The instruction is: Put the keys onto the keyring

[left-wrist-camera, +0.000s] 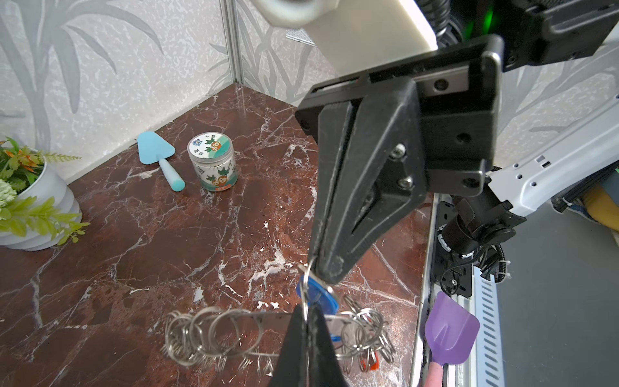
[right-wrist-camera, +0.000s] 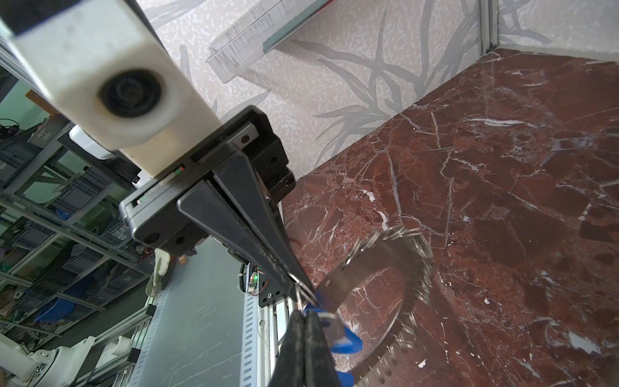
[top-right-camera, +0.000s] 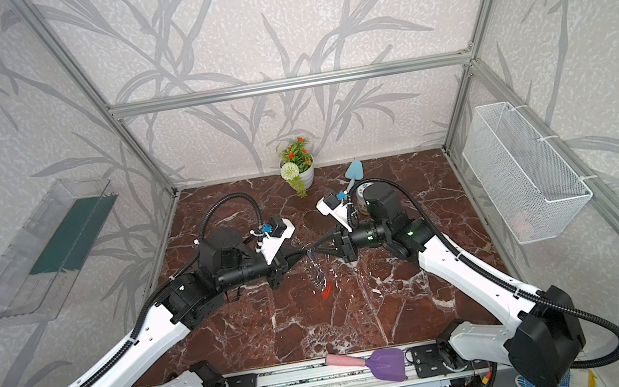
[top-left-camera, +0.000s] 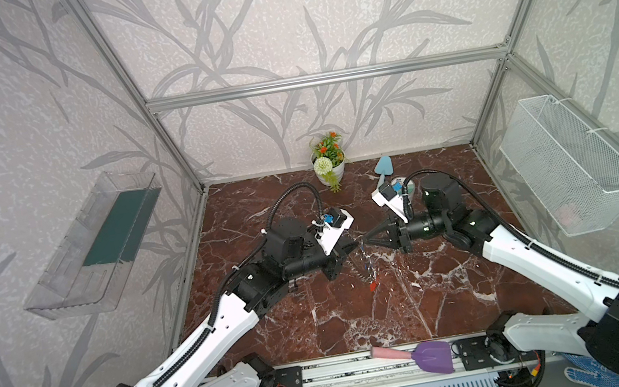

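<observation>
1. A purple scoop (top-left-camera: 432,357) lies on the front rail (top-left-camera: 328,376).
2. Mid-table, left gripper (left-wrist-camera: 306,313) and right gripper (left-wrist-camera: 326,273) meet, jaws pressed together, pinching the keyring (left-wrist-camera: 264,318) aloft; blue key (left-wrist-camera: 320,295) there, red key (top-left-camera: 372,286) dangling lowest.
3. Behind: jar (left-wrist-camera: 214,166), owl label's writing unreadable; blue scoop (left-wrist-camera: 155,152); plant (top-left-camera: 329,162).

The table (top-left-camera: 361,321) was dark red-brown marble veined with white. The walls (top-left-camera: 272,19) were pale grey with a darker grey leaf pattern. The keyring (left-wrist-camera: 268,318) was silver-grey. The keys (left-wrist-camera: 318,295) had blue heads, save one orange-red. The left gripper (left-wrist-camera: 306,313) and right gripper (left-wrist-camera: 328,271) were black. A trowel (left-wrist-camera: 155,147) was light blue, a scoop (left-wrist-camera: 450,330) purple with a pink handle, the basket (top-left-camera: 572,165) white. The pot (left-wrist-camera: 50,187) was white, with green leaves and orange flowers.
</observation>
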`<action>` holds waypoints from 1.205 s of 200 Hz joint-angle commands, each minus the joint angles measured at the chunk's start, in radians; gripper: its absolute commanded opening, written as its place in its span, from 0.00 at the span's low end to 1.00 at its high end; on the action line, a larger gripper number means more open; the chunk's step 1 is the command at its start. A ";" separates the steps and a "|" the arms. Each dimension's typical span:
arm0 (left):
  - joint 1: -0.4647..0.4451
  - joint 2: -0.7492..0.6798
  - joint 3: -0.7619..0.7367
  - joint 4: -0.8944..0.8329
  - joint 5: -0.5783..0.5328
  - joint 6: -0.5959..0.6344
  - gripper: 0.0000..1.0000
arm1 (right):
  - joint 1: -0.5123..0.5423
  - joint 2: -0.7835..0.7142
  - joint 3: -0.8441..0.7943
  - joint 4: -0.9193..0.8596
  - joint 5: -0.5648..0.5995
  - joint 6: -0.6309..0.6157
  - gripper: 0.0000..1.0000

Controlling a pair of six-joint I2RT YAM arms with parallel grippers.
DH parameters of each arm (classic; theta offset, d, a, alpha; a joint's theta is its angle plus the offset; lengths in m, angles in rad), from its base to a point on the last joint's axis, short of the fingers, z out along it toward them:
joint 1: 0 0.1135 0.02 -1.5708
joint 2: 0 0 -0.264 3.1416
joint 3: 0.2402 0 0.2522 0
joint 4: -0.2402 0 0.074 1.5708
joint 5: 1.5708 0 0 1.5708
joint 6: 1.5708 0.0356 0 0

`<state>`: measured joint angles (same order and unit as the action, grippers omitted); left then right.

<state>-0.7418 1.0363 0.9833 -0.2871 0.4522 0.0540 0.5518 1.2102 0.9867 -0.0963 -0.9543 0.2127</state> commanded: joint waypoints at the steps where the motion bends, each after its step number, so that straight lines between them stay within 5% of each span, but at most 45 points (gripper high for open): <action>1: -0.012 -0.009 0.038 0.011 0.014 0.033 0.00 | 0.004 -0.006 0.006 -0.015 0.037 0.003 0.00; 241: -0.031 -0.088 -0.042 0.073 -0.088 0.074 0.00 | 0.004 0.018 -0.015 -0.093 0.107 0.079 0.00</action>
<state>-0.7662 0.9821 0.9451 -0.2909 0.3687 0.1043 0.5640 1.2243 0.9733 -0.1371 -0.8906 0.2985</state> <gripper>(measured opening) 0.047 0.047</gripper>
